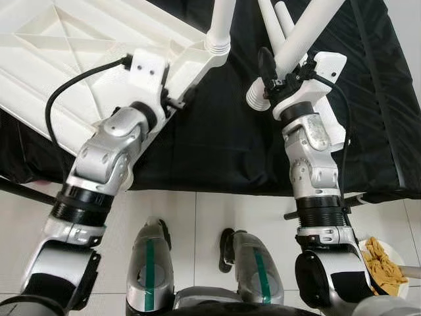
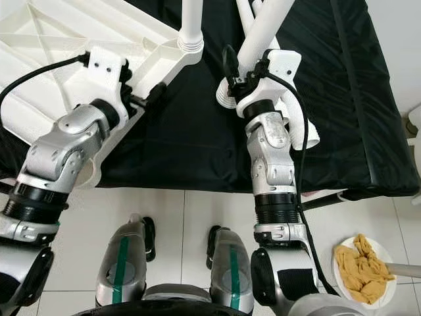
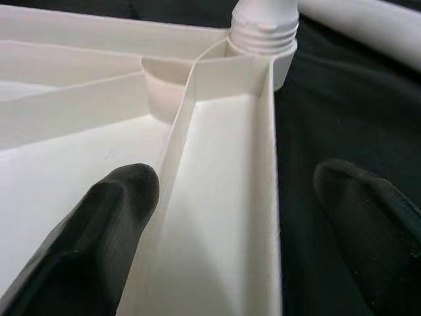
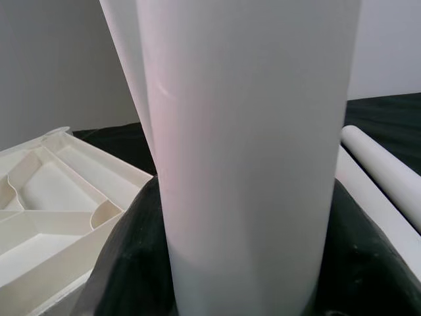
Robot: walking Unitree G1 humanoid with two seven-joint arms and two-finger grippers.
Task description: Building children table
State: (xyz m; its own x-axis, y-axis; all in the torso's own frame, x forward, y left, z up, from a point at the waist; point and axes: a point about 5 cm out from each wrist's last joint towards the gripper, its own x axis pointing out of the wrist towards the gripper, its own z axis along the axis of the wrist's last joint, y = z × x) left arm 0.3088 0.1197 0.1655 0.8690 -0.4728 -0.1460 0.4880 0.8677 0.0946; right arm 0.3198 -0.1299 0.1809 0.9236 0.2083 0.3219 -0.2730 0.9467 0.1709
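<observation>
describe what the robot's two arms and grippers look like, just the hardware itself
Both arms are silver metal segments joined by black ribbed collars. Each wrist carries a white blocky camera mount fed by a black cable. The left gripper and right gripper have long black fingers with rounded tips. The legs below carry green stripes.

From my end the upside-down tabletop point(image 1: 79, 59) looks like moulded white plastic, ribbed underneath with a soft satin sheen. The leg point(image 4: 250, 151) I'm holding is smooth white plastic too, slightly glossy, with a ridged threaded end, same as the leg already in the corner socket point(image 3: 263, 26). Everything sits on a black cloth point(image 1: 217, 145), matt and a bit wrinkly. Gripper fingers point(image 3: 99, 237) look like matt black rubbery plastic. My arms are brushed silver metal, and the floor tiles point(image 1: 197, 217) are pale and glossy.
</observation>
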